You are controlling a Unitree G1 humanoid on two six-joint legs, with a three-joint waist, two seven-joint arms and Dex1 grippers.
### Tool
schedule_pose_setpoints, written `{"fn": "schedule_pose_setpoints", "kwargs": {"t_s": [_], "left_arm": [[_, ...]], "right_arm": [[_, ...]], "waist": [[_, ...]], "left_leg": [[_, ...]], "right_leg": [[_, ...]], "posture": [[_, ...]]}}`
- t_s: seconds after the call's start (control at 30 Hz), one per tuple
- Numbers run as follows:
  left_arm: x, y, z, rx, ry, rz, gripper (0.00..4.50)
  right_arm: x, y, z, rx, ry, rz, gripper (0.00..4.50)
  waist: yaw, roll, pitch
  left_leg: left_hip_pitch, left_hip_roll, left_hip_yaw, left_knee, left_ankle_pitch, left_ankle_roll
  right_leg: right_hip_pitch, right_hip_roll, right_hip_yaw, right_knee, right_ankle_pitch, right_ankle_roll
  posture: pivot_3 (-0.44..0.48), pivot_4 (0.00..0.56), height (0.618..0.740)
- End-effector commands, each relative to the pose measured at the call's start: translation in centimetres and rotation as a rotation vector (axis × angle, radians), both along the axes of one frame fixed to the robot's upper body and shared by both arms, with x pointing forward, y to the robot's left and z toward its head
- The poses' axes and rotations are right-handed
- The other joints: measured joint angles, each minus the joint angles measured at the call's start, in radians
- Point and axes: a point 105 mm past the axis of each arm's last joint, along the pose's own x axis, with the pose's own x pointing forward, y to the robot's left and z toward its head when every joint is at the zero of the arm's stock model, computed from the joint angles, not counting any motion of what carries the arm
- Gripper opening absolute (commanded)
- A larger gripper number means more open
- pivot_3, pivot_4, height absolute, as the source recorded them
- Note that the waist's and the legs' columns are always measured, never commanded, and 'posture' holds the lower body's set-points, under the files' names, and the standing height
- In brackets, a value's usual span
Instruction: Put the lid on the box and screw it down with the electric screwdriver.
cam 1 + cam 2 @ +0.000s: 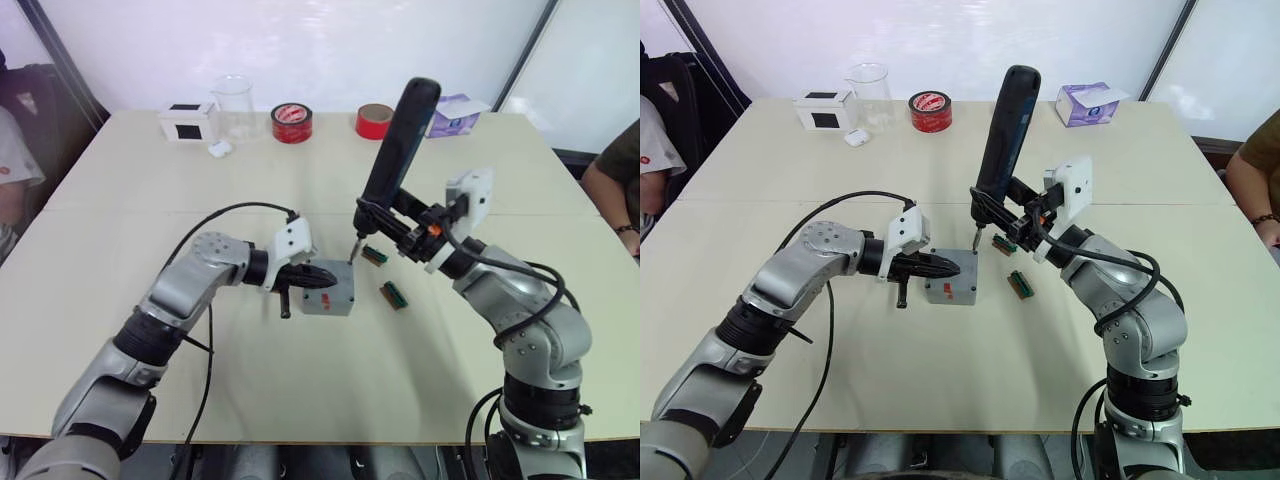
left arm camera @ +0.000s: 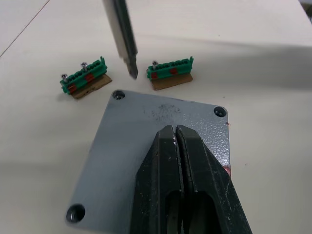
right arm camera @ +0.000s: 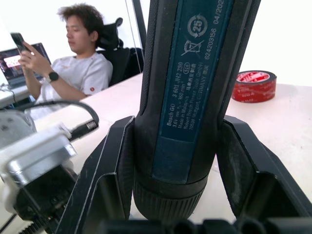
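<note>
Left wrist view: left pincer (image 2: 175, 134) together on lid (image 2: 141, 146), box beneath hidden; right pincer (image 3: 178, 146) clamped on electric screwdriver (image 3: 195, 87).

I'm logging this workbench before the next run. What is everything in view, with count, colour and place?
lid: 1, grey, lying on the box, holes in the corners
box: 1, grey with a red mark, table centre
electric screwdriver: 1, dark blue-black, tilted, its bit by the lid's far corner
terminal blocks: 2, green, just right of the box
tape rolls: 2, red, far edge of the table
clear beaker: 1, far edge
white box with black square: 1, beside the beaker
tissue box: 1, purple, far right
table: 1, beige
people: one seated on the left with a phone, an arm at the right edge
left gripper: black, shut, pressing on the lid
right gripper: black, clamped on the screwdriver
</note>
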Motion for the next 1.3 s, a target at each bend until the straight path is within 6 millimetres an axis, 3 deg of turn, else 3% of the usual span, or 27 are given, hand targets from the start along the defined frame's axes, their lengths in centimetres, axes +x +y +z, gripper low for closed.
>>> {"fn": "schedule_pose_setpoints", "kwargs": {"t_s": [0.03,0.47,1.0,1.3], "left_arm": [[-0.2,0.5,-1.2,0.042,0.021,0.012,0.00],[-0.3,1.2,-1.4,0.044,0.034,0.055,0.00],[0.0,1.9,-1.8,0.041,0.042,0.088,0.00],[-0.2,2.1,-1.5,0.015,0.060,0.122,0.00]], "right_arm": [[-0.4,0.4,1.5,0.002,-0.099,0.004,1.85],[0.1,-0.1,-0.6,-0.076,-0.090,-0.003,1.85],[0.8,0.5,-0.3,-0.026,-0.102,-0.018,1.85],[0.7,-0.2,2.4,0.008,-0.171,-0.031,1.85]], "waist": [[0.000,0.000,0.000],[0.003,0.000,0.000],[0.002,0.000,-0.001],[0.002,0.000,-0.001]], "left_leg": [[0.000,0.000,0.000,0.000,0.000,0.000],[0.002,0.000,0.000,0.000,0.000,0.000],[0.004,0.000,0.000,0.000,0.000,0.000],[0.004,0.000,0.000,0.000,0.000,0.000]], "right_leg": [[0.000,0.000,0.000,0.000,0.000,0.000],[0.003,-0.001,0.000,0.000,0.000,0.000],[0.004,-0.001,0.000,0.000,0.000,0.000],[0.004,-0.001,0.000,0.001,0.000,0.000]], "posture": [[0.000,0.150,0.740],[0.000,0.150,0.740],[0.000,0.150,0.740],[0.000,0.150,0.740]]}}
